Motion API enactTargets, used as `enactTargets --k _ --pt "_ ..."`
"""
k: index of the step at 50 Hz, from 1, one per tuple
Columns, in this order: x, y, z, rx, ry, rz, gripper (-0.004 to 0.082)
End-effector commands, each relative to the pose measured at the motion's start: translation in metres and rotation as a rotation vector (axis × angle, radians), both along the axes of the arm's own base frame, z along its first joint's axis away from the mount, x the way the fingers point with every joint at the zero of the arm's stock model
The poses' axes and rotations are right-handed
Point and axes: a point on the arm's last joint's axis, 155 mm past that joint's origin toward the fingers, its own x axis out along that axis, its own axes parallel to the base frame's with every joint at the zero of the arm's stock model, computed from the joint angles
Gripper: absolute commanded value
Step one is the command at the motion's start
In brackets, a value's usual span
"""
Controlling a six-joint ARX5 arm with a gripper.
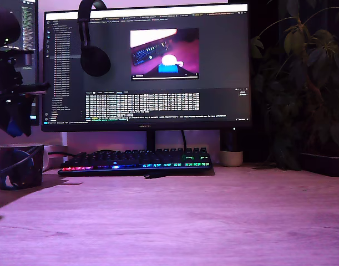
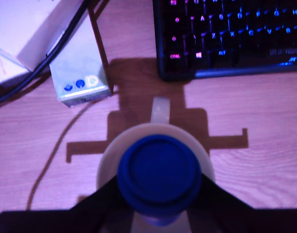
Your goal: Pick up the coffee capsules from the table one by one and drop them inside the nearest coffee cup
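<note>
In the wrist view a round bright-blue coffee capsule is clamped between my gripper's dark fingers. Directly below it is the coffee cup's pale rim, with its handle pointing toward the keyboard. In the exterior view the arm hangs at the far left, and my gripper holds a speck of blue, the capsule, a little above the dark navy swirled cup. No other capsules show on the table.
A backlit keyboard lies in front of a large monitor. A small cream pot and a plant stand at the exterior view's right. A pale box and cables lie near the cup.
</note>
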Motion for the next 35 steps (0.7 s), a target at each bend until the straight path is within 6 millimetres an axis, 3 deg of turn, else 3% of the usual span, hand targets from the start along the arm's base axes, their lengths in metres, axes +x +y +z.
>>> enactTargets --k 1,24,26,32,35 --pt "0.0009 0.0016 -0.0085 -0.001 0.021 0.005 0.0203" --pt "0.0004 0.0016 -0.0087 -0.001 0.023 0.005 0.0206" --pt "0.0005 0.0016 -0.0087 -0.001 0.023 0.005 0.0241" --pt "0.0008 0.0017 -0.0087 0.002 0.021 0.002 0.052" --pt "0.001 0.0016 -0.0086 0.003 0.02 -0.002 0.0609"
